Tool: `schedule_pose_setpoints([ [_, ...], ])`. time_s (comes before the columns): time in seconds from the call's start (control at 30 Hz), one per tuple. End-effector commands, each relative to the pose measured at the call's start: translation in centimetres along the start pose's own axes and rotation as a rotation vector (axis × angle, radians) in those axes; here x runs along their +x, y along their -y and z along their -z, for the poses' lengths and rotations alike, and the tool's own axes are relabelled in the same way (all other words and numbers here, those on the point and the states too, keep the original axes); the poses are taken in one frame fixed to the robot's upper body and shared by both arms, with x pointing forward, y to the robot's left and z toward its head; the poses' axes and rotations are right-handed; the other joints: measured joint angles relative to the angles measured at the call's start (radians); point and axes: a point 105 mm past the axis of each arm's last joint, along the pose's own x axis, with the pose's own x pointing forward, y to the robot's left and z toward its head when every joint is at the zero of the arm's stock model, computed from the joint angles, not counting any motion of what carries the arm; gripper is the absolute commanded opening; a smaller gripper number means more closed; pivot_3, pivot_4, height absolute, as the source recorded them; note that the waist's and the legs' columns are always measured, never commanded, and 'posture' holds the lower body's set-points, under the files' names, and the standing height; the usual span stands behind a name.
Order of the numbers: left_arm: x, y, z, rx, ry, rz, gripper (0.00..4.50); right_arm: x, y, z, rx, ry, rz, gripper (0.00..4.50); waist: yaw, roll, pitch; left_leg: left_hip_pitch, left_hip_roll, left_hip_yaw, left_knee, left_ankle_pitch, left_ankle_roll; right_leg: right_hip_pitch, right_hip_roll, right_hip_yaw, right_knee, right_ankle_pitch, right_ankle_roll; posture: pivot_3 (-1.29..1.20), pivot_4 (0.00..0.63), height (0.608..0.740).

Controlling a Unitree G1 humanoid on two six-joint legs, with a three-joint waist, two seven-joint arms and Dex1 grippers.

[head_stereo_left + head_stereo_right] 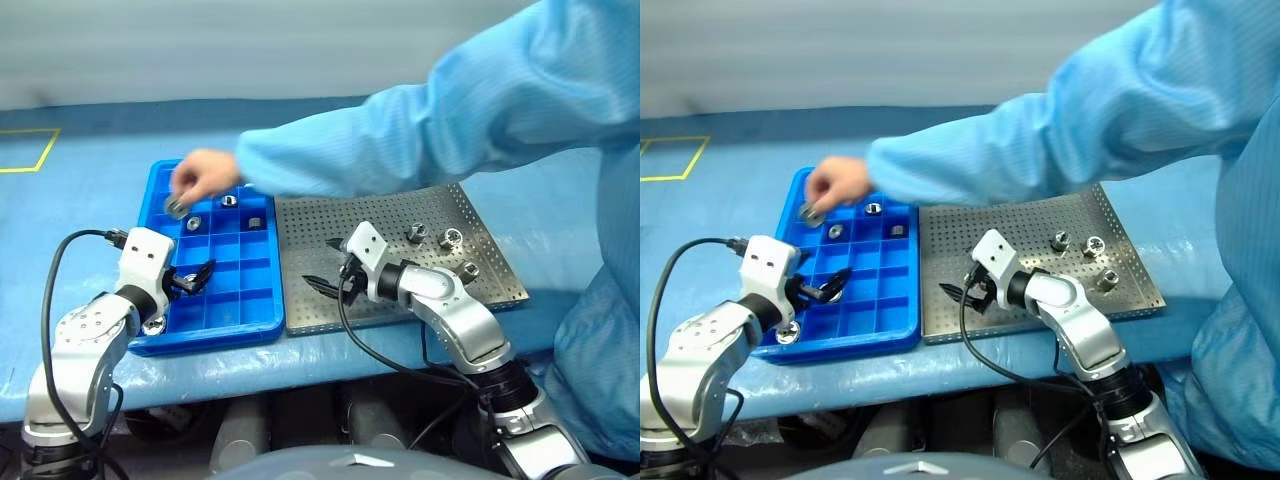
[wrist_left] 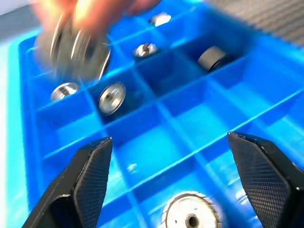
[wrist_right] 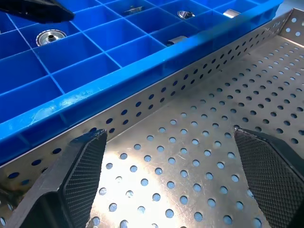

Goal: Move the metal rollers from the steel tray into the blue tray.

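The left claw (image 1: 203, 276) hangs over the lower left part of the blue tray (image 1: 262, 322), its fingers spread wide and empty; in the left wrist view one roller (image 2: 191, 219) lies in the compartment just beneath them. The right claw (image 1: 328, 268) sits low over the bare lower left corner of the steel tray (image 1: 390, 215), jaws fully apart, holding nothing.

Three metal rollers (image 1: 415, 233) are left on the steel tray, clustered toward its right side, well apart from the right claw. Others already rest in separate compartments in the upper half of the blue tray.

A person's hand (image 1: 205, 175) reaches in from the upper right of the frame over the blue tray's top left corner, apparently pinching a roller, though blur makes that unsure.

Risks from here:
- The person's sleeve (image 1: 420, 130) crosses above both trays, so a lifting claw could strike the arm
- The rollers are small and round, so an off-centre pinch could send one skating across the perforated metal
- A release over a divider wall could bounce a roller out of the tray
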Motion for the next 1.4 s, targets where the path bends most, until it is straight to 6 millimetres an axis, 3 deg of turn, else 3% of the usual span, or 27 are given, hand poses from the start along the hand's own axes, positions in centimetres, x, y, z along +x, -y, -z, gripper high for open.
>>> schedule_pose_setpoints([
  [0.03, -0.2, 1.2, -1.8, 0.018, 0.088, 0.065, 4.19, -0.8, 0.8, -1.3, -0.034, 0.039, 0.045, 4.50, -0.006, 0.000, 0.000, 0.000, 0.000, 0.000, 0.000, 0.000, 0.000, 0.000, 0.000, 0.000, 0.000, 0.000, 0.000, -0.09, 0.150, 0.740],
  [0.27, 1.9, 2.1, -2.3, -0.032, 0.131, 0.075, 4.19, -1.7, 1.5, -1.1, -0.038, 0.023, 0.092, 4.50, -0.016, 0.000, 0.000, 0.000, 0.000, 0.000, 0.001, 0.000, 0.000, 0.001, 0.000, 0.000, 0.000, 0.000, 0.000, -0.14, 0.150, 0.740],
  [0.37, 2.9, 3.8, -2.9, -0.064, 0.161, 0.137, 4.19, -1.8, 1.5, -1.0, -0.031, 0.018, 0.107, 4.50, -0.029, 0.000, 0.000, 0.000, -0.001, 0.000, 0.002, 0.000, 0.000, 0.001, 0.001, 0.001, 0.000, 0.000, 0.001, -0.16, 0.150, 0.740],
  [0.57, 5.3, 6.6, -3.7, -0.033, 0.159, 0.214, 4.19, -1.8, 5.8, 0.1, 0.194, 0.032, 0.405, 4.50, -0.055, 0.000, 0.000, 0.000, 0.000, 0.000, 0.002, 0.000, 0.000, 0.001, 0.002, 0.002, 0.001, 0.001, 0.001, -0.21, 0.150, 0.740],
  [0.67, 5.6, 7.5, -3.9, 0.001, 0.165, 0.245, 4.19, -1.6, 6.2, 0.5, 0.216, 0.017, 0.428, 4.50, -0.079, 0.000, -0.001, 0.000, -0.001, 0.000, 0.003, 0.000, 0.000, 0.001, 0.002, 0.003, 0.001, 0.002, 0.002, -0.22, 0.150, 0.740],
  [0.97, 5.3, 7.1, -3.4, -0.007, 0.157, 0.215, 4.19, 0.3, 5.9, 0.0, 0.341, 0.082, 0.355, 4.50, -0.131, 0.001, 0.000, 0.000, -0.001, -0.002, 0.001, 0.000, 0.000, 0.001, 0.002, 0.003, 0.001, 0.003, 0.005, -0.18, 0.150, 0.740],
  [1.3, 4.4, 6.7, -2.9, -0.028, 0.145, 0.176, 4.19, 4.0, 5.1, 0.4, 0.407, 0.071, 0.285, 4.50, -0.126, 0.001, 0.000, 0.000, -0.001, -0.002, 0.000, 0.000, 0.000, 0.001, 0.002, 0.003, 0.001, 0.004, 0.005, -0.13, 0.150, 0.740],
  [1.4, 4.2, 6.3, -2.7, -0.031, 0.140, 0.150, 4.19, 5.0, 4.8, 1.6, 0.414, 0.004, 0.279, 4.50, -0.121, 0.001, 0.000, -0.001, -0.001, -0.002, 0.000, 0.000, 0.000, 0.001, 0.002, 0.003, 0.000, 0.004, 0.005, -0.11, 0.150, 0.740],
])
